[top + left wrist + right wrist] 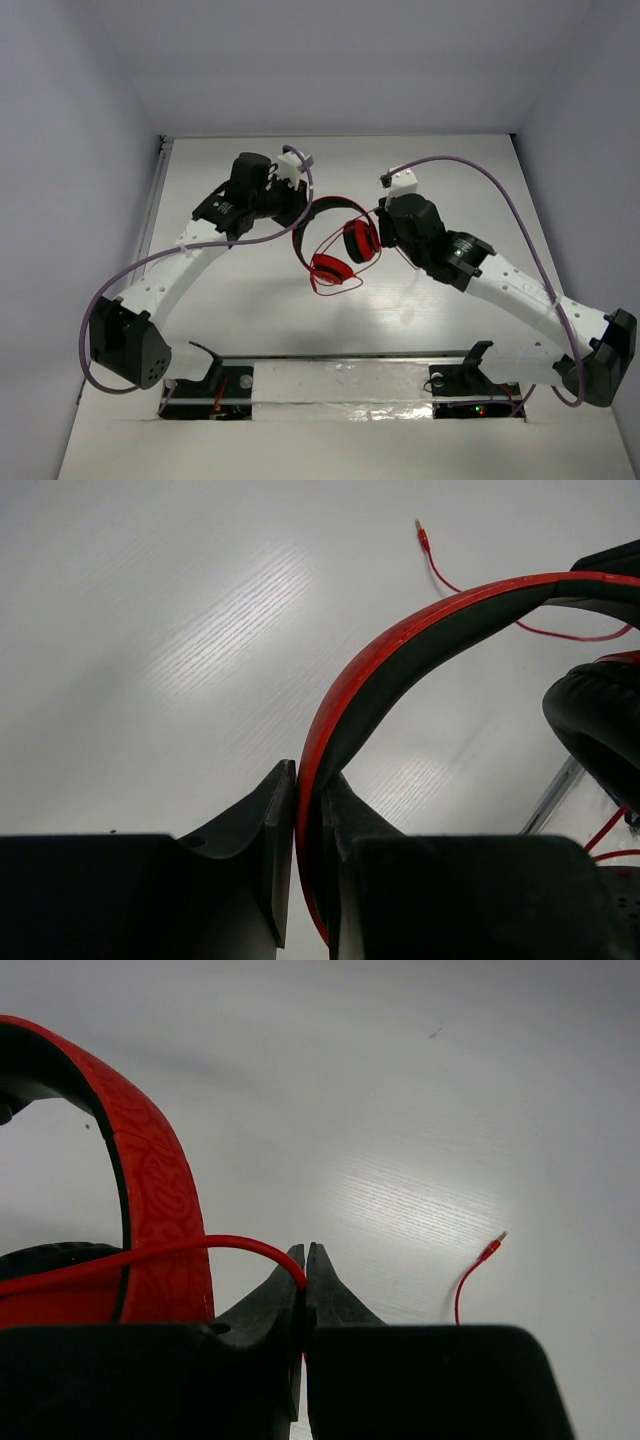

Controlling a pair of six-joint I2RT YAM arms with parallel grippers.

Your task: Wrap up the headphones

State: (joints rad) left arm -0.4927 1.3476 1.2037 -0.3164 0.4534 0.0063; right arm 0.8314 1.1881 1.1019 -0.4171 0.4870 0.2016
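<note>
The headphones (335,250) have red earcups and a black-and-red headband (320,207), held up at the table's middle. My left gripper (296,205) is shut on the headband (380,670) at its left end. My right gripper (383,222) is shut on the thin red cable (200,1250), pinched between its fingertips next to the headband (150,1180). The cable's free end with its plug (490,1250) lies on the table; it also shows in the left wrist view (424,540). An earcup pad (595,725) shows at the right of the left wrist view.
The white table (250,330) has walls on three sides. A black rail with two mounts (340,375) runs along the near edge. Purple arm cables (500,190) loop above both arms.
</note>
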